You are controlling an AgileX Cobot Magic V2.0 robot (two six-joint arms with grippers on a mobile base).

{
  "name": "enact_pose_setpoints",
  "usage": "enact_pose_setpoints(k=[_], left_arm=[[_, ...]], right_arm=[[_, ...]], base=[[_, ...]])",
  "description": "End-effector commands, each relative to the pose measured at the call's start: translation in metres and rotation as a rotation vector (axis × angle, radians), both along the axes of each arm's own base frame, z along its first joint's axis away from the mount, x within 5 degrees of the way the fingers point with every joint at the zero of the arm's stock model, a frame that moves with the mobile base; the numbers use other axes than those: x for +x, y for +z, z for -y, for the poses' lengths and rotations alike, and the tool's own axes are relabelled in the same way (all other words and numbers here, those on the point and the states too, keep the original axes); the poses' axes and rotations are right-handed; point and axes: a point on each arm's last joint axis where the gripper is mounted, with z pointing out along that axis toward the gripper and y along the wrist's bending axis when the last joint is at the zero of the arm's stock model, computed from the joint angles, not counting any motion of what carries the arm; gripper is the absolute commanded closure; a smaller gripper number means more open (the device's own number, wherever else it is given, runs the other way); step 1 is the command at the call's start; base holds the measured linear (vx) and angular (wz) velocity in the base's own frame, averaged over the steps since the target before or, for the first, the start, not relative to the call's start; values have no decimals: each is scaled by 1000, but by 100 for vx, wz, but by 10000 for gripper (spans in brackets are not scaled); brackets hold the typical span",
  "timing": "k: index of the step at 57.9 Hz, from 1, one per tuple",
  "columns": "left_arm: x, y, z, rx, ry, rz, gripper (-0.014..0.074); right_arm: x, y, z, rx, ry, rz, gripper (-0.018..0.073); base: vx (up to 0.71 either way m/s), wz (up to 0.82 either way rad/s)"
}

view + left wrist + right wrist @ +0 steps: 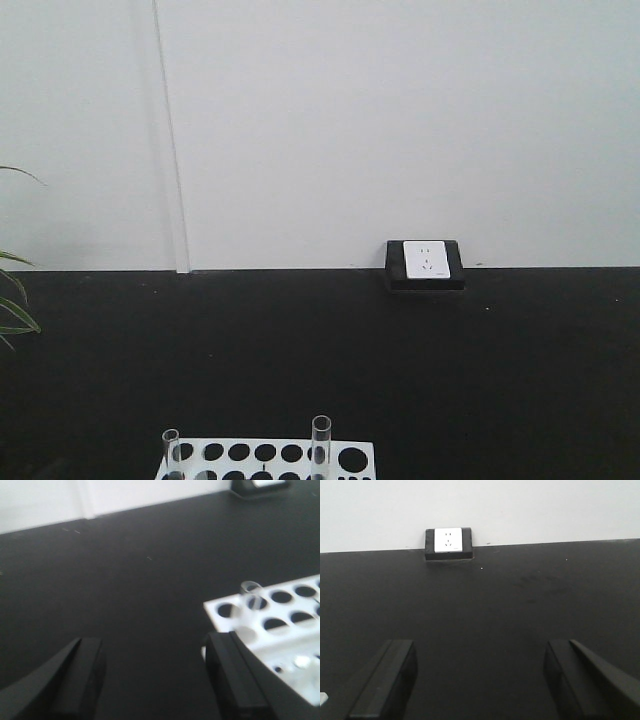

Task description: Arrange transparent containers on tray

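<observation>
Two transparent containers, clear test tubes (pixel 171 448) (pixel 321 438), stand upright in a white plate with round holes (pixel 265 458) at the bottom edge of the front view. The left wrist view shows one test tube (pixel 251 596) in a corner hole of that plate (pixel 287 630). My left gripper (pixel 157 652) is open and holds nothing; its right finger (pixel 232 675) sits by the plate's near corner. My right gripper (pixel 480 665) is open over bare black tabletop, with nothing between its fingers. The tray is in view.
A white power socket in a black box (pixel 426 263) sits at the back of the black table against the white wall. Green plant leaves (pixel 12 300) reach in at the left edge. A small white corner (pixel 322 698) shows at the bottom left of the right wrist view.
</observation>
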Motion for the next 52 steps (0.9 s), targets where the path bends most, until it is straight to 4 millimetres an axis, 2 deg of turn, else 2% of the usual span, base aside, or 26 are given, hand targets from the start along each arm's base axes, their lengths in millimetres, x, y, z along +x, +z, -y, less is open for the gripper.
enact_pose_setpoints(k=[1, 13, 30, 41, 52], left_arm=[[7, 10, 12, -55, -45, 140, 43], [15, -4, 33, -108, -125, 200, 43], [43, -26, 52, -158, -148, 216, 43], [69, -24, 63, -160, -149, 222, 43], [86, -27, 71, -147, -164, 215, 43]], right_arm=[[5, 16, 0, -13, 8, 94, -33], [7, 15, 0, -14, 8, 83, -33], [7, 15, 0, -15, 8, 83, -33], [7, 15, 0, -15, 8, 83, -33], [7, 15, 0, -15, 8, 83, -33]], base=[[0, 0], [0, 0], [0, 0], [0, 0], [0, 0]])
